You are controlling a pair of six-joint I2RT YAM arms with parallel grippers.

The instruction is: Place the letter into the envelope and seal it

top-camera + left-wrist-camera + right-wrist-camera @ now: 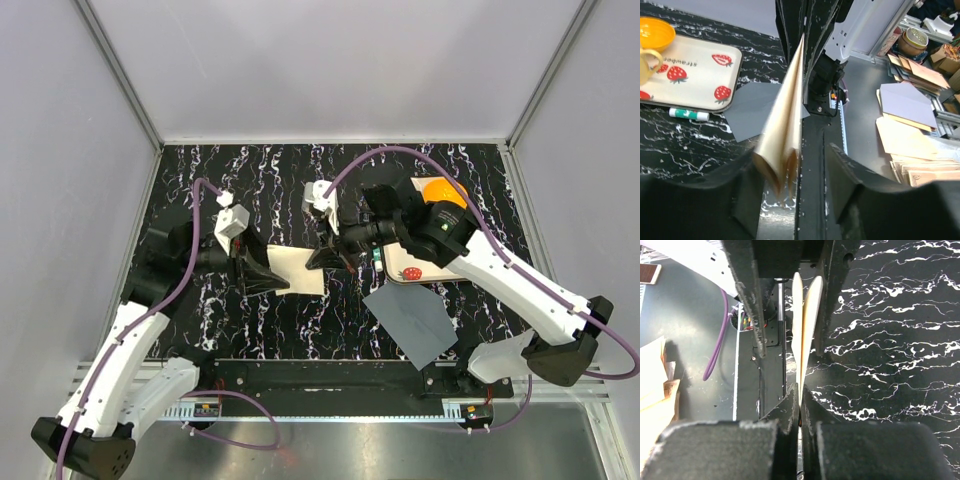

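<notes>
"Where's the envelope (415,322)?"
"Flat on the counter (250,180), nearest the arm bases, right side."
"And the letter (298,268)?"
"Up in the air, left of it, folded. The right tool (799,400) is pinched tight on one end; the left tool (792,170) straddles the other end, jaws apart, not gripping."
"Behind the envelope?"
"The strawberry tray (400,268)."

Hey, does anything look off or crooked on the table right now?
The letter is up on edge rather than flat, its folded layers splaying apart. The envelope lies skewed, one corner reaching the front edge of the table.
</notes>
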